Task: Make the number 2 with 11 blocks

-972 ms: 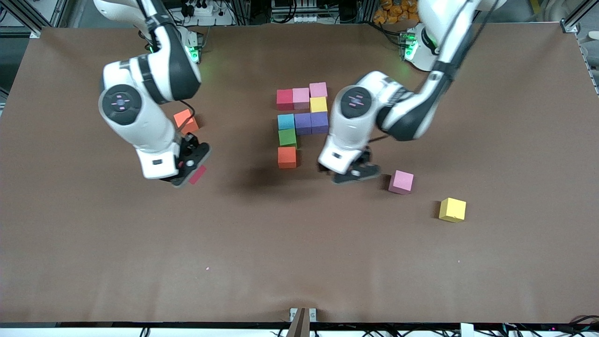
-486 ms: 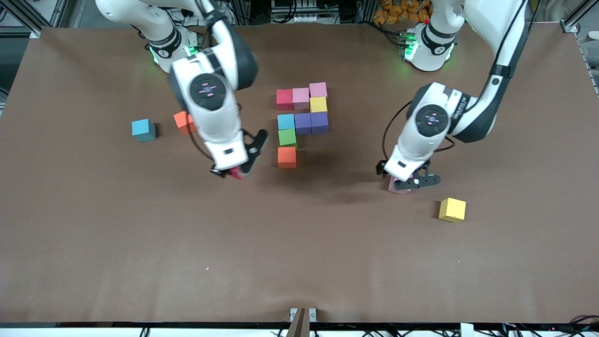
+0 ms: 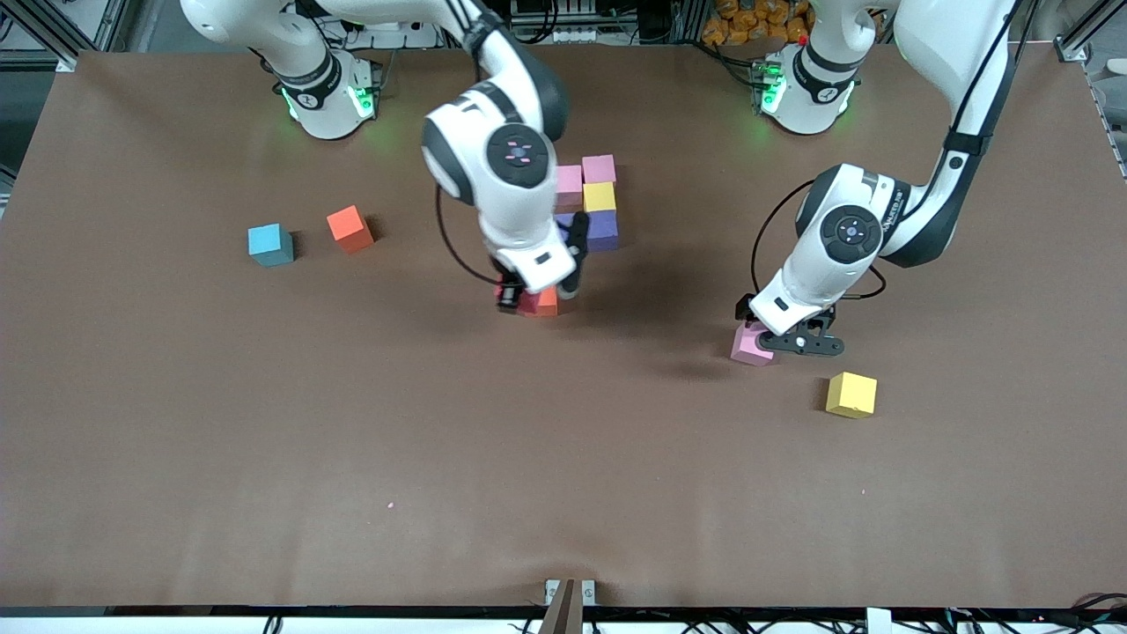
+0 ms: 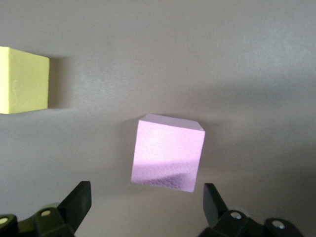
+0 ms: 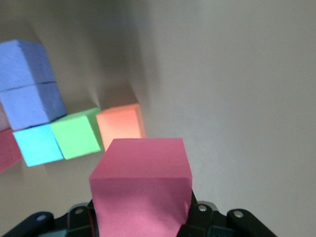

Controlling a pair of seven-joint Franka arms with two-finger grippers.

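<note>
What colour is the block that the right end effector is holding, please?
Red, clearest in the right wrist view.

The right gripper [image 3: 534, 295] is hovering over the orange block [image 3: 544, 304] (red cube pinched), the left gripper [image 3: 797, 339] hanging wide by a pink block [image 3: 748, 346].

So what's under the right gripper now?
The right gripper, shut on a red block, hangs over the orange block; in the front view its arm hides the green and light-blue blocks.
</note>
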